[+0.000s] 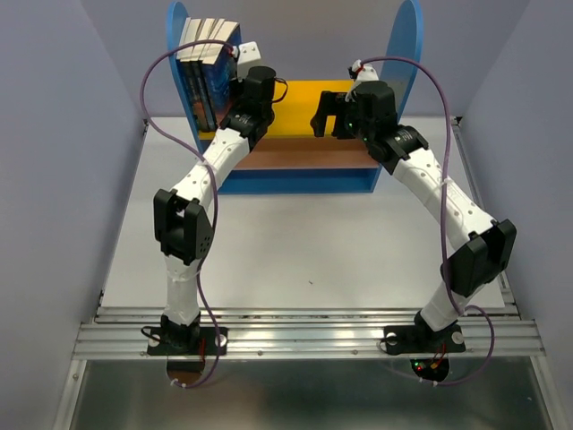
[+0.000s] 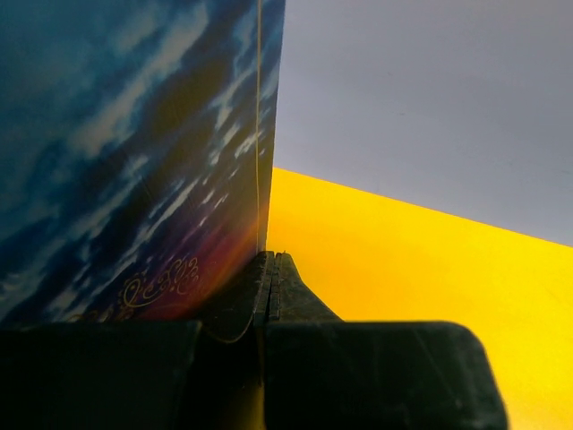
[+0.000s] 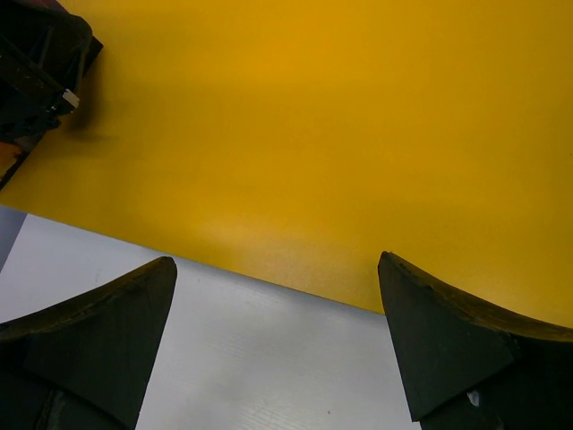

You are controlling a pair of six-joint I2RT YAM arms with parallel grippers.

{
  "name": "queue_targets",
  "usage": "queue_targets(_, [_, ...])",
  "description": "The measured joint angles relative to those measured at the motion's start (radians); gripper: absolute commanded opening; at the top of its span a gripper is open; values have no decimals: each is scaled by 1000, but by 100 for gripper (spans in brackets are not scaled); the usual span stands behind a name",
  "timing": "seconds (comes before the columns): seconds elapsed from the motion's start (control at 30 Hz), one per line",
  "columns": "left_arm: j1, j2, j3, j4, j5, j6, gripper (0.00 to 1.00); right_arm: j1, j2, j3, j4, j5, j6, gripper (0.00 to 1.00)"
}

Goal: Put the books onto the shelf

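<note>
Several books stand upright on the shelf's yellow upper board, leaning against its left blue panel. My left gripper is right beside them on their right. In the left wrist view its jaws are shut with nothing between them, tips at the lower edge of the blue-orange sunset book. My right gripper hangs open and empty over the right part of the yellow board, its fingers wide apart.
The shelf's right blue panel rises just behind my right wrist. A brownish-pink lower board and blue base sit below. The white table lies in front. Grey walls enclose both sides.
</note>
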Motion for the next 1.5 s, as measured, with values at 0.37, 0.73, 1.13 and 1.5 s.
queue_targets(0.37, [31, 8, 1, 8, -20, -19, 0, 0, 18, 0, 1, 9, 16, 100])
queue_targets(0.73, [36, 20, 9, 30, -21, -43, 0, 0, 26, 0, -3, 14, 25, 100])
queue_targets(1.13, [50, 18, -8, 90, 88, -64, 12, 0, 26, -13, 5, 30, 29, 100])
queue_targets(1.5, [56, -36, -34, 120, 179, -70, 22, 0, 24, -26, 28, 34, 28, 100])
